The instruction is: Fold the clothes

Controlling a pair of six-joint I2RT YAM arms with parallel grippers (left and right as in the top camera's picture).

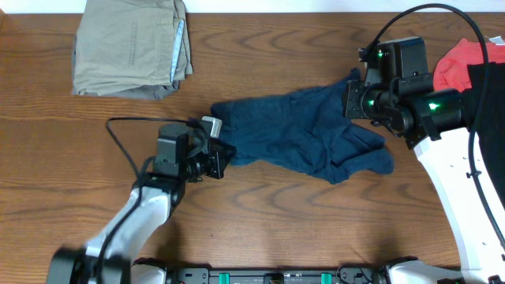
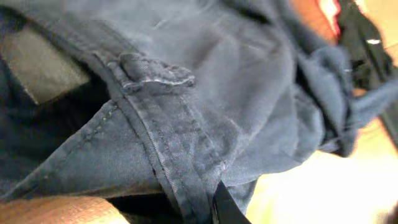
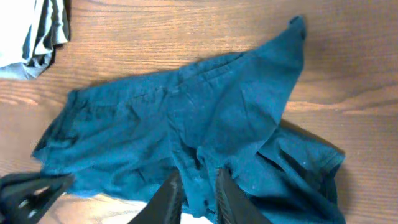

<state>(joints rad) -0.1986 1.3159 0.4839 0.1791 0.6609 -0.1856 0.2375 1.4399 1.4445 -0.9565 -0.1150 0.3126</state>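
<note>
Blue shorts (image 2: pixel 186 112) | left claw (image 1: pixel 223 156) pinches their top edge, ready to fold | right claw (image 3: pixel 197 180): can't tell if holding

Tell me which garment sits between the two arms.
The navy shorts, crumpled mid-table. The khaki garment lies folded top left; the red garment and black garment sit far right.

Overhead top-down, wrist views close, sharing shorts (image 1: pixel 300 134)
</note>
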